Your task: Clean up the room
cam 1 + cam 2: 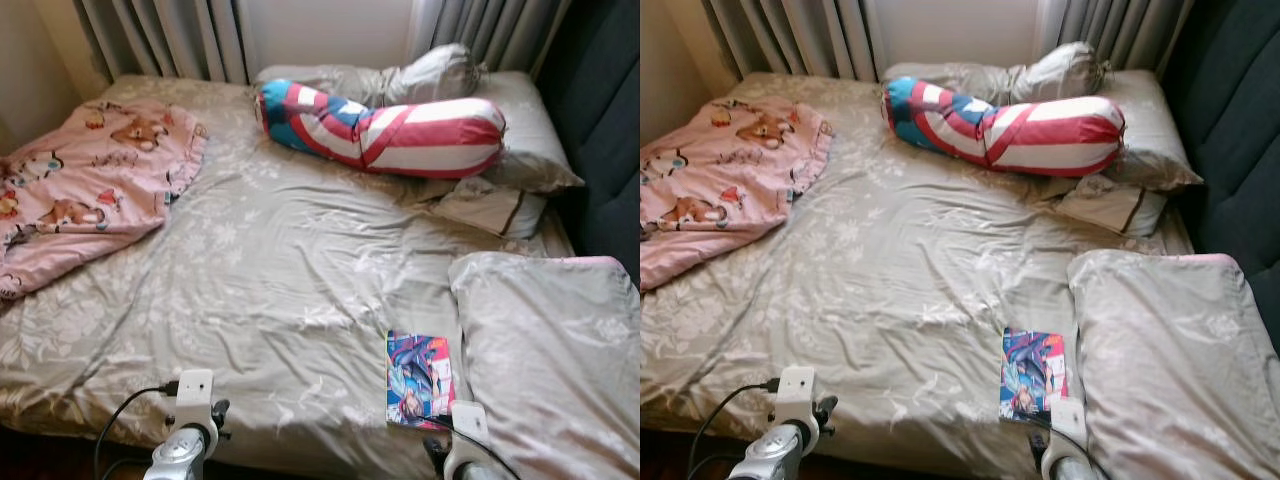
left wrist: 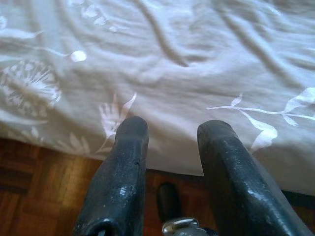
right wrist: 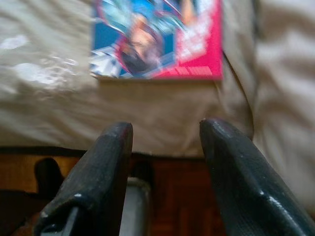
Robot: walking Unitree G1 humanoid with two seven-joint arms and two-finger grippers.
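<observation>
Grey-beige bedding printed with pale leaves covers the bed (image 1: pixel 290 260) that spreads before us, rumpled into soft folds, with grey curtains (image 1: pixel 170 35) hanging behind its far edge and a dark upholstered panel (image 1: pixel 600 120) along the right side. A pink cartoon-print blanket (image 1: pixel 85 185) lies bunched over the far left corner, a red, white and blue striped bolster (image 1: pixel 390 125) rests across the grey pillows (image 1: pixel 480 100) at the head, and a large pale pillow (image 1: pixel 550 350) fills the near right corner. A colourful comic book (image 1: pixel 419 378) lies flat near the bed's near edge, just beside that large pillow. Our right gripper (image 3: pixel 165 132) hovers just short of the edge with the book straight ahead of it, jaws spread and holding nothing. Our left gripper (image 2: pixel 172 132) hangs at the near edge further left, fingers likewise apart and empty, pointing at bare sheet. Below both we see wooden parquet floor (image 2: pixel 29 196) running along the bed's side. The middle of the mattress lies open between the blanket and the book.
</observation>
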